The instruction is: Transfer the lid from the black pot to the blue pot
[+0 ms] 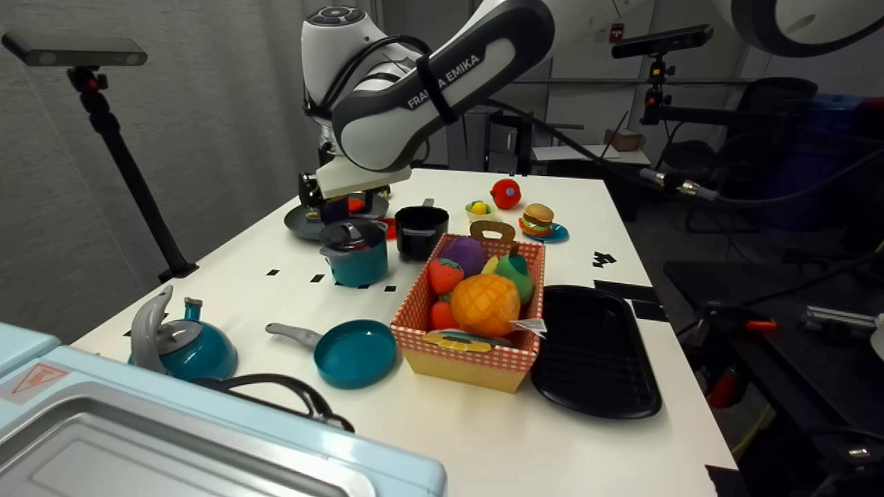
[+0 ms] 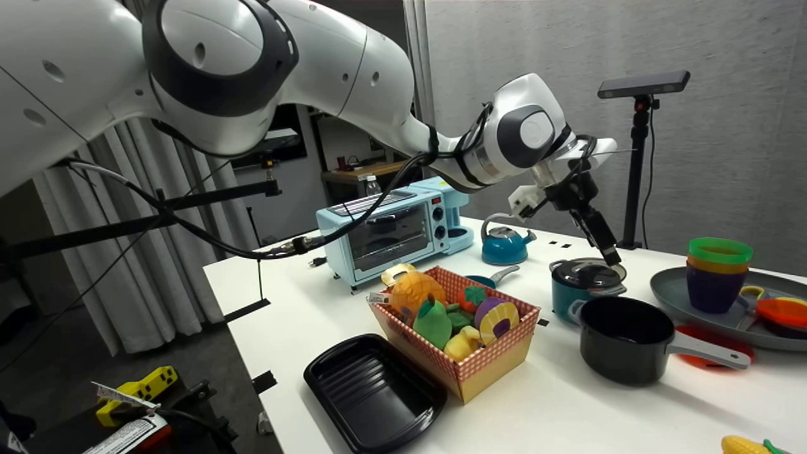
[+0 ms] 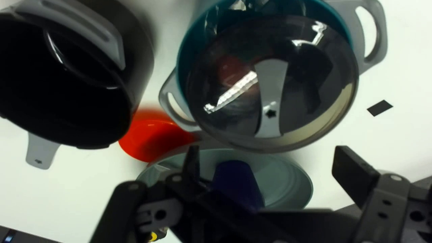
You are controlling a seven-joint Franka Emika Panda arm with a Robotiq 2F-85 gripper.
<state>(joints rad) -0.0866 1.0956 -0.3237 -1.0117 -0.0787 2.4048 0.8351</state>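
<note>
**The blue pot (image 1: 358,267) bears the lid (image 3: 271,84), off-centre**

Over the white table (image 1: 552,452) reaches the robot arm (image 1: 449,79), its gripper (image 3: 270,162) near the blue pot with jaws well apart. The black pot (image 2: 621,359), uncovered, stands just beside the blue pot. The lid overhangs the blue pot's rim on one side.

Arm (image 2: 353,60) is extended across the top of an exterior view, with the wrist (image 2: 529,129) bent downward. Gripper (image 3: 266,163) is pointed down at a slant; in the wrist view its fingers (image 3: 354,177) are spread well apart
</note>
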